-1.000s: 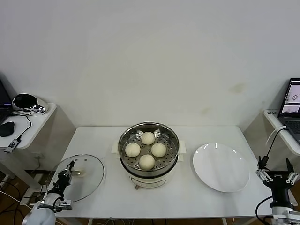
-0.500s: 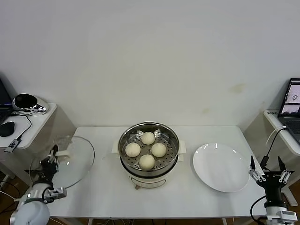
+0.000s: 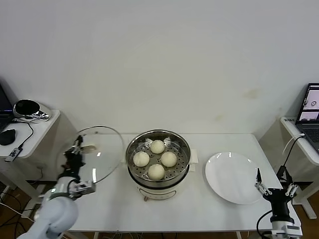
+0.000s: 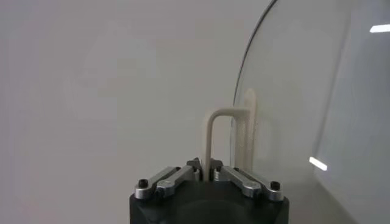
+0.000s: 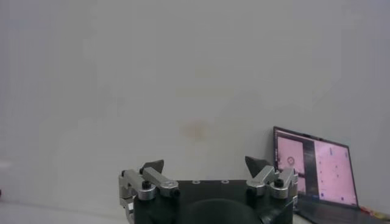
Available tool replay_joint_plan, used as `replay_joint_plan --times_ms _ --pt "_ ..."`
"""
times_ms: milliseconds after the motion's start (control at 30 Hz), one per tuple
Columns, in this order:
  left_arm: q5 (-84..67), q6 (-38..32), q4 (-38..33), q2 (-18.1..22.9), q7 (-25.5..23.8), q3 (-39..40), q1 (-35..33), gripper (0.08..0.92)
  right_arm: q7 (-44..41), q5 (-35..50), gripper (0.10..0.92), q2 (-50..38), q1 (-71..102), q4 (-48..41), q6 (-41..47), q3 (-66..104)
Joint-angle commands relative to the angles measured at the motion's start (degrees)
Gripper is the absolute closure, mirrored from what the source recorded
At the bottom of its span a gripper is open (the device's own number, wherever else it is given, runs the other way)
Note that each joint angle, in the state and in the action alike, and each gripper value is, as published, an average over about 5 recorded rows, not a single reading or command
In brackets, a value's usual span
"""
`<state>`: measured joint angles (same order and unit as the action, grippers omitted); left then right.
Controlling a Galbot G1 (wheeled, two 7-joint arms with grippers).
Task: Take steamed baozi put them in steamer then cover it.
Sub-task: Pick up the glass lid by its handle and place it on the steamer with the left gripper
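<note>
Glass cover (image 3: pixel 101 151) hangs tilted in your left gripper (image 3: pixel 77 149), clamped tight on its white handle (image 4: pixel 233 135) just left of the steamer (image 3: pixel 158 162) holding four steamed baozi (image 3: pixel 156 159), while your right gripper (image 3: pixel 273 188) waits spread wide beside the plate (image 3: pixel 235 177).

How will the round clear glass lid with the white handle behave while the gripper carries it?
The round clear glass lid looks rigid but probably fragile. Held tilted only by its white handle in the left gripper, it may swing or slip.
</note>
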<state>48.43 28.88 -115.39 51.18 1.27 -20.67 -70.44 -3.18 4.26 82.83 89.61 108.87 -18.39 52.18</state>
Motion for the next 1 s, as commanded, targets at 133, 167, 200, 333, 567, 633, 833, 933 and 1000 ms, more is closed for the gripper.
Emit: replay_joint_plan --times_ms 133,167,200,333,567,633,833,933,1000 --pt "17.9 14.2 -0.3 11.1 -15.7 27.2 20.0 0.848 3.0 -8.2 0.203 2.6 -1.0 -2.5 -1.5 -1.0" --pt "19.2 14.4 0.1 11.9 -16.8 28.2 20.6 0.848 3.0 -8.3 0.203 2.6 -1.0 -2.5 -1.5 -1.0" --pt "20.2 14.7 0.7 12.7 -17.9 29.0 21.3 0.848 3.1 -8.4 0.203 2.7 -1.0 -2.5 -1.6 -1.0" --pt "22.8 15.3 3.5 16.9 -20.3 32.1 24.5 0.848 3.1 -8.4 0.203 3.1 -1.0 -2.4 -1.5 -1.1" --pt "26.3 14.9 7.6 23.4 -21.7 35.3 26.6 0.848 3.0 -8.6 0.203 3.4 -0.6 -2.0 -1.6 -1.3" --pt "26.7 14.8 8.3 24.3 -21.7 35.8 26.6 0.848 3.0 -8.5 0.203 3.4 -0.5 -1.9 -1.7 -1.3" --pt "27.2 14.2 10.1 24.9 -21.6 36.4 26.5 0.848 2.8 -8.1 0.203 3.2 -0.4 -1.9 -1.9 -1.3" --pt "27.5 13.8 10.6 24.7 -21.6 36.2 26.2 0.848 2.8 -7.9 0.203 3.1 -0.3 -2.0 -2.0 -1.2" --pt "27.6 13.6 10.9 24.5 -21.6 36.0 25.9 0.848 2.7 -7.7 0.203 3.0 -0.3 -2.0 -2.0 -1.2"
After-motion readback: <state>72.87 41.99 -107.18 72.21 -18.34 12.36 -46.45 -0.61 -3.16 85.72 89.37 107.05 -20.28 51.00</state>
